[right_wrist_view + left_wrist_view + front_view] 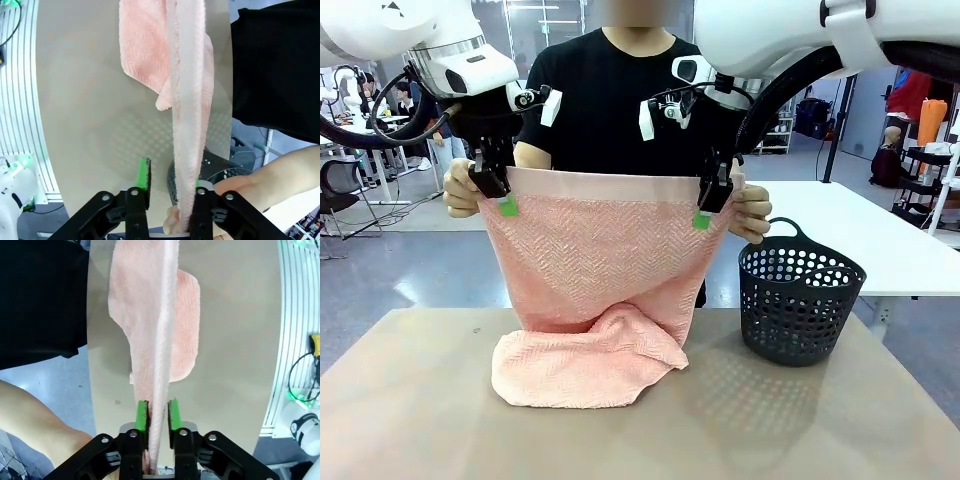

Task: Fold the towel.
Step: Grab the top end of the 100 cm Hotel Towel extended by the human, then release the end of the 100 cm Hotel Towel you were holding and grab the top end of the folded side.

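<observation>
The salmon-pink towel (600,260) hangs upright by its top hem, and its lower end lies bunched on the table (410,400). A person's hands (460,200) hold both top corners. My left gripper (500,195) is at the top left corner. In the left wrist view its green pads (141,420) press close on either side of the towel's edge (159,390). My right gripper (705,208) is at the top right corner. In the right wrist view the towel (187,125) lies against one finger, and the other green pad (144,177) stands clear of it.
A dark perforated plastic basket (800,300) with a handle stands on the table to the right of the towel, and its rim (220,172) shows under the right gripper. The person stands at the far edge, forearm (40,430) near my left gripper.
</observation>
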Controlling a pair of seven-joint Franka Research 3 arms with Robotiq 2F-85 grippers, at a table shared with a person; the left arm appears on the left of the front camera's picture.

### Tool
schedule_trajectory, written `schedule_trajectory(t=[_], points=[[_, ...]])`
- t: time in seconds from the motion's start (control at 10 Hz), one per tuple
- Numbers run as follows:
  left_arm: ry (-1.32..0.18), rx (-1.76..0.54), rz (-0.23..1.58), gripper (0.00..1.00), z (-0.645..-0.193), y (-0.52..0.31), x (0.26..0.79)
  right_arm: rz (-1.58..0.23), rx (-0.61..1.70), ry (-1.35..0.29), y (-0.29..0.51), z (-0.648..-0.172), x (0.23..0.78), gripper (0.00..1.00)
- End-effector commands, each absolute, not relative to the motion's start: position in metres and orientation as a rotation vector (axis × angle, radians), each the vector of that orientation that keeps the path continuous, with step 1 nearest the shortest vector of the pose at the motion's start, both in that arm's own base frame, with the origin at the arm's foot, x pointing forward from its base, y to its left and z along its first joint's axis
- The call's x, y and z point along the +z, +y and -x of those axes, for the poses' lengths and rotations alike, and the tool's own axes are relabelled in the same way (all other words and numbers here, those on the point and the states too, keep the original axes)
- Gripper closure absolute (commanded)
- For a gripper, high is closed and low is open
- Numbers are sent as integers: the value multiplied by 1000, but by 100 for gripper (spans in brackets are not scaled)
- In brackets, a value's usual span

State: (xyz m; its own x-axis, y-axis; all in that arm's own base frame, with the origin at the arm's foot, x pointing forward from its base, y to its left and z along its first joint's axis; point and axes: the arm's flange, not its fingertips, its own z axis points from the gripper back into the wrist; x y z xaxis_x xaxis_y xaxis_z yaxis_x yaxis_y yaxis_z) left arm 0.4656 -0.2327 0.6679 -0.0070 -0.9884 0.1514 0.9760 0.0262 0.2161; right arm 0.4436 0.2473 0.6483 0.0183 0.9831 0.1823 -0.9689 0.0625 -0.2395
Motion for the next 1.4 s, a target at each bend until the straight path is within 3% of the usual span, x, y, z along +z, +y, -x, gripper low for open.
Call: schedule_trajectory(t=[0.0, 1.3], points=[[-285, -1516, -41, 100, -460, -230, 663, 60, 1536, -339, 248, -444, 647, 100], [-289, -1545, -52, 100, -465, -232, 668, 53, 1521, -336, 248, -444, 649, 100]])
